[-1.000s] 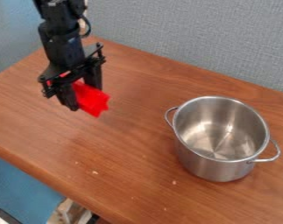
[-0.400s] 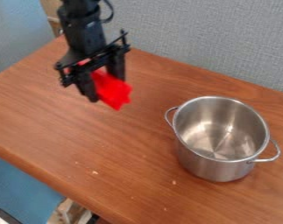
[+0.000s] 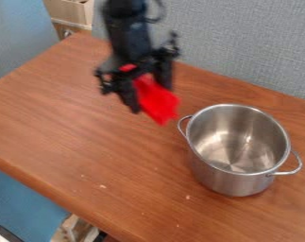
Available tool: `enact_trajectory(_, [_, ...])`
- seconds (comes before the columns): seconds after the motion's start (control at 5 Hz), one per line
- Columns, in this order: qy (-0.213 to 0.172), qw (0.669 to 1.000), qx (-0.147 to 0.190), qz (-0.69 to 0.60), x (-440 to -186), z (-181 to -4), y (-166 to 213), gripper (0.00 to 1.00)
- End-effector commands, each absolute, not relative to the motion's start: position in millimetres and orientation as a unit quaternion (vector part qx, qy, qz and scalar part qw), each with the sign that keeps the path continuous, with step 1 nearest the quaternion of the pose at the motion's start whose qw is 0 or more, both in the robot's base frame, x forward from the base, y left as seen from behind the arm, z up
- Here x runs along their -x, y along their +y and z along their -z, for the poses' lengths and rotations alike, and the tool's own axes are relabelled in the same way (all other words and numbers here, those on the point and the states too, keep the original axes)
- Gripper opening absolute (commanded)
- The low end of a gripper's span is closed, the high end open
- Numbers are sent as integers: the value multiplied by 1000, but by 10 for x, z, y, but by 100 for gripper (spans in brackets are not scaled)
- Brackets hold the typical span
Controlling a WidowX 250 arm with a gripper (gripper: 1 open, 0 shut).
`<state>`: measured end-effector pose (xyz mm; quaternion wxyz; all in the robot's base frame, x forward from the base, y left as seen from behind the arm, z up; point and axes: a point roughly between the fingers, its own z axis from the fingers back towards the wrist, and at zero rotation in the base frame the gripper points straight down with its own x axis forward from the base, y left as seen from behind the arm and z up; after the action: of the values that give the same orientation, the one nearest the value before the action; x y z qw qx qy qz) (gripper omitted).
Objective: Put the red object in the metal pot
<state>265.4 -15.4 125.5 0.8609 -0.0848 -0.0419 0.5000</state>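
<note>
The black robot gripper now stands in the upper middle of the frame, while a second ago it was far at the upper left and a moment ago still between these two places; so it has travelled to the right across the brown wooden bench, and it also looks a little higher above the wood than before. Its jaws are pressed on the bright red elongated plastic block, which hangs down from them, tilted, with its lower end toward the right. The block has come along with the gripper and it does not touch the bench. The shiny round stainless-steel pot with its two small side handles stays at the same place in the lower right of the frame, and it is empty inside. The lower end of the red block is now just beside the upper left rim of the pot, but not yet over the opening. In my judgement the carrying step is nearly finished: the gripper must go a little more to the right and toward the bottom of the frame, until the block is above the middle of the pot, and only then release it. If the jaws let go here, the block could hit the rim and fall outside on the bench.
</note>
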Motion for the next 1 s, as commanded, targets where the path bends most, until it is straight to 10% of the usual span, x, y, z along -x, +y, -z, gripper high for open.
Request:
enact_trajectory(0.0, [-68,875,103,-468,-2756,-1377,-435,0])
enact_trajectory(0.6, [-78,898,100,-421,-2848,-1072,-1077,0])
enact_trajectory(0.8, [-78,900,95,-417,-2853,-941,-1106,100])
